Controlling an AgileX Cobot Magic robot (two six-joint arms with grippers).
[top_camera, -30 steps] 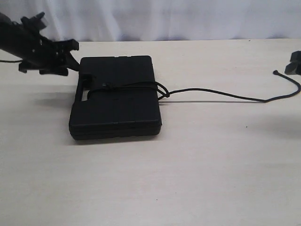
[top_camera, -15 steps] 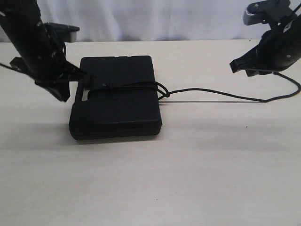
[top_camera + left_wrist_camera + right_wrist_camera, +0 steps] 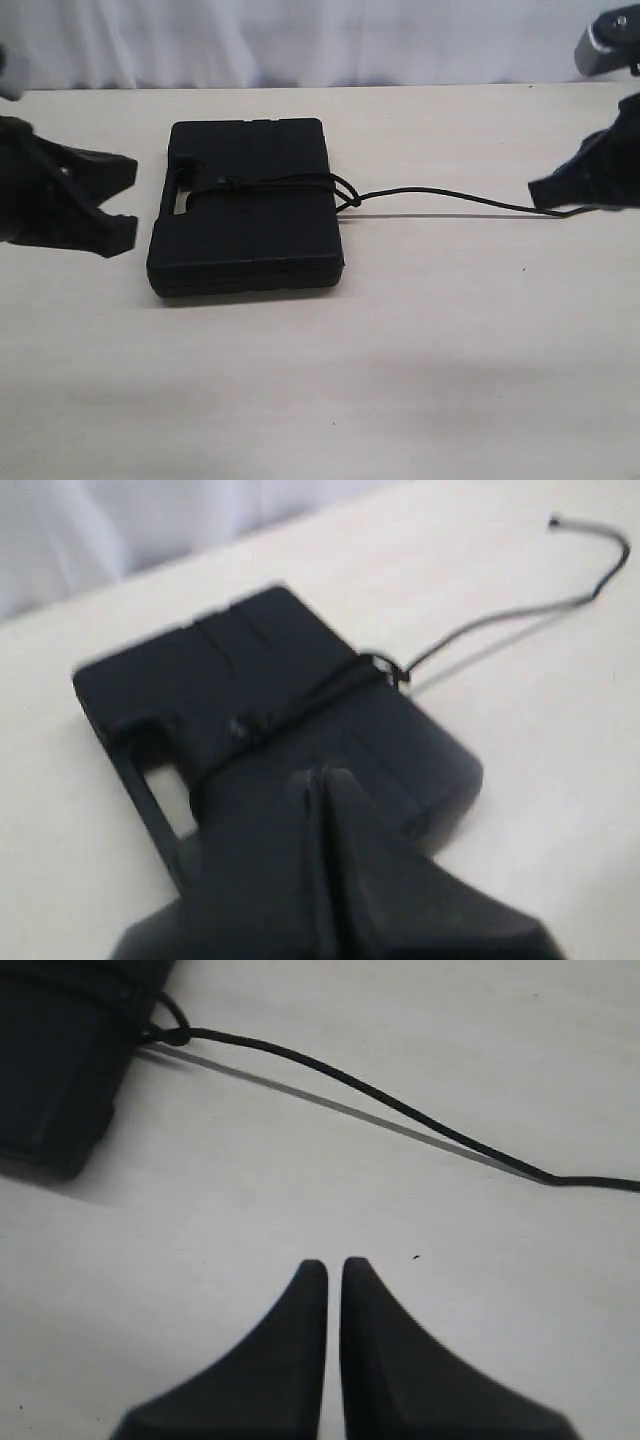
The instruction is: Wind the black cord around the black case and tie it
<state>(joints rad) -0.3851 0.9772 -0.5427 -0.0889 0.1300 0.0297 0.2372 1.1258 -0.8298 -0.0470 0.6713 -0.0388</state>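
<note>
The black case (image 3: 245, 215) lies flat on the table, its handle slot facing left. The black cord (image 3: 270, 183) runs across its top, is knotted at the right edge (image 3: 347, 198), and trails right over the table (image 3: 450, 195). My left gripper (image 3: 322, 776) is shut and empty, left of the case in the exterior view and looking over the case (image 3: 250, 670) and the wrapped cord (image 3: 310, 700). At the far right my right gripper (image 3: 537, 191) is high above the table. Its fingertips (image 3: 333, 1263) are shut on nothing, and the cord (image 3: 400, 1110) lies beyond them.
A pale curtain (image 3: 320, 40) hangs behind the table's back edge. The cord's free end (image 3: 555, 522) curls back on the table far from the case. Bare tabletop (image 3: 350, 380) stretches in front of the case.
The left arm swung from behind the handle down to the case's left. The right arm came in and drew back towards the camera, high above the table. Case and cord have not moved.
</note>
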